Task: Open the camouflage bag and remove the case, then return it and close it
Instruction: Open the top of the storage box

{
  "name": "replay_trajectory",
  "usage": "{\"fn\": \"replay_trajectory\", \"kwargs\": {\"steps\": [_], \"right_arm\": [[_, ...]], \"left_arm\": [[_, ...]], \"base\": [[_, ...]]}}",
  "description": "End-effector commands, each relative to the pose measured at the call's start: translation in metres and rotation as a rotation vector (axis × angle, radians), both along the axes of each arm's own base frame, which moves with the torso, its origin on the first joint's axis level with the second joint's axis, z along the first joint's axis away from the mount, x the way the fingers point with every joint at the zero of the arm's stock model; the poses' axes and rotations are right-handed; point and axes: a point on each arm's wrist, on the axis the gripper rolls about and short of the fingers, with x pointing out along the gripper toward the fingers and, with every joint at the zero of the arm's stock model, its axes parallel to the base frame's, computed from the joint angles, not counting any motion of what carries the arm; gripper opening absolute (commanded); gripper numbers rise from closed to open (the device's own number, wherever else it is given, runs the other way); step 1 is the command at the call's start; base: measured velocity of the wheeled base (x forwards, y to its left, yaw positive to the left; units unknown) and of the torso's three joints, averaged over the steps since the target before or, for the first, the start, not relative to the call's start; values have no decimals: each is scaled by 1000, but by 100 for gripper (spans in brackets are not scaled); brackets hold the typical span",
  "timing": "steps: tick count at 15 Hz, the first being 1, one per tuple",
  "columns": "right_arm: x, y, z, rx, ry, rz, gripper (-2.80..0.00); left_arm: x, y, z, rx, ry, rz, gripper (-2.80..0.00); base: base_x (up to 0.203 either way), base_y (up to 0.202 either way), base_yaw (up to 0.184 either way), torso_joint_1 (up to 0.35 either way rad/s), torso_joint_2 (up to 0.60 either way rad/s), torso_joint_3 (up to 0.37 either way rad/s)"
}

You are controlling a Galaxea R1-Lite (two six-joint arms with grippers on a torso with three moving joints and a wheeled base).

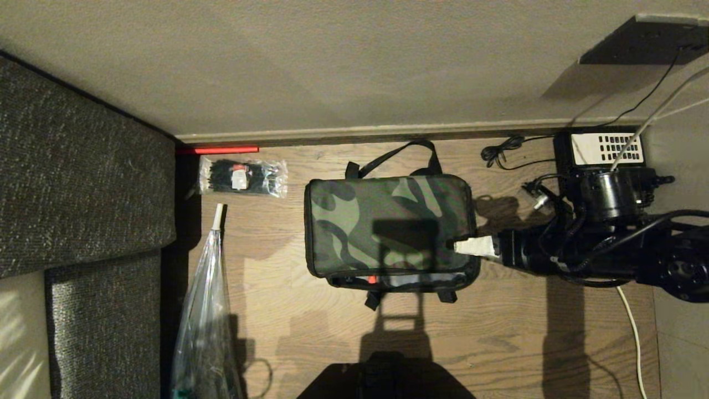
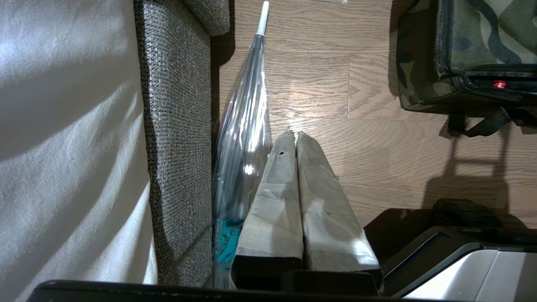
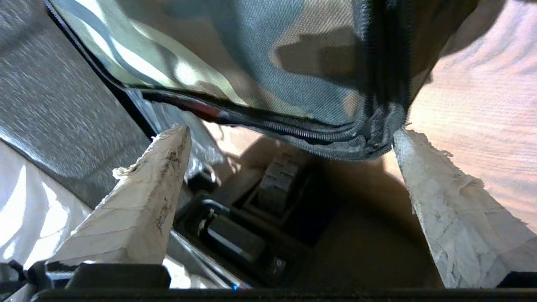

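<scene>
The camouflage bag (image 1: 388,221) lies flat on the wooden floor, its black handles sticking out at the far and near sides. Along its near edge the lid gapes a little, showing a small spot of red inside (image 1: 372,280). My right gripper (image 1: 465,246) is at the bag's right end, near the front corner, and stands open. In the right wrist view that zipped corner of the bag (image 3: 251,54) sits just beyond the wide-spread fingertips (image 3: 172,147), with nothing held. The left gripper (image 2: 295,135) is shut and empty, low beside the sofa. The case is out of view.
A clear packet of black ties (image 1: 243,177) and a red stick (image 1: 219,149) lie at the back left. A folded clear umbrella (image 1: 205,310) rests along the grey sofa (image 1: 72,177). A black and white box (image 1: 604,149) with cables stands at the back right, against the wall.
</scene>
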Motion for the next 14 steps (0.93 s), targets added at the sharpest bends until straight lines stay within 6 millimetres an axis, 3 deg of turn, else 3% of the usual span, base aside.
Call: {"fn": "replay_trajectory", "kwargs": {"steps": [1, 9, 14], "right_arm": [[11, 7, -10, -6, 34, 15, 0], [25, 21, -17, -6, 29, 31, 0], [39, 27, 7, 163, 77, -101, 0]], "left_arm": [[0, 0, -1, 0, 3, 1, -280], [0, 0, -1, 0, 5, 1, -280], [0, 0, -1, 0, 5, 1, -280]], "base": [[0, 0, 0, 0, 0, 0], [0, 0, 0, 0, 0, 0], [0, 0, 0, 0, 0, 0]]}}
